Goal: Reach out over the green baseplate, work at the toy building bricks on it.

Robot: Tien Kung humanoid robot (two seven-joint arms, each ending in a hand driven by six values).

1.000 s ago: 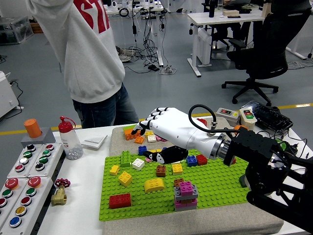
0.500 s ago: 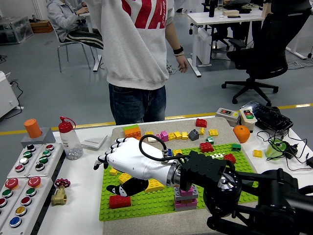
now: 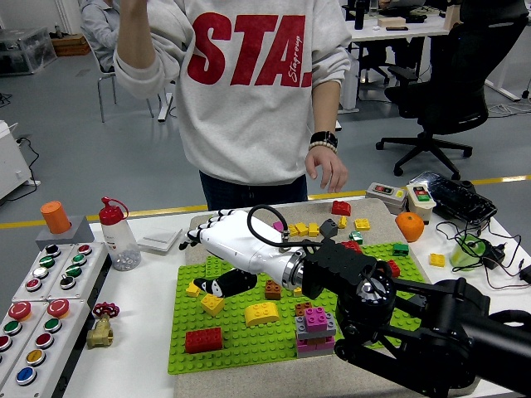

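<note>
Reaching from the right side, across the whole green baseplate (image 3: 249,340) to its far left corner: the right robot hand (image 3: 217,235), white with black finger segments, palm turned down, fingers (image 3: 199,230) spread and slightly relaxed, clamped on nothing. No left robot hand anywhere in view. Pointing toward the far left, with the fingertips out past the baseplate's far left corner, over the grey mat (image 3: 197,222) on the bench (image 3: 133,332). Directly under the palm, the hand's own black thumb. Lying just on the near side of this thumb: a small yellow brick (image 3: 211,303), turned a little diagonal, and another small yellow brick (image 3: 192,289) at the left edge of the plate. Nearer to the camera again, a long rounded yellow brick (image 3: 262,313) with its long axis roughly left to right, and a red brick (image 3: 203,339) in the near left corner, long axis also left to right. Beside the wrist, a brown brick (image 3: 273,289); near the forearm, a stack topped by a pink brick (image 3: 316,319). So, probably a pull back toward the robot and a lowering needed for any of the yellow bricks on the plate, since all of them lie nearer than the fingertips. At the far side, a person in a grey sweatshirt (image 3: 249,99), one hand (image 3: 328,168) hanging loose above the loose bricks (image 3: 332,220) beyond the plate, touching nothing.
</note>
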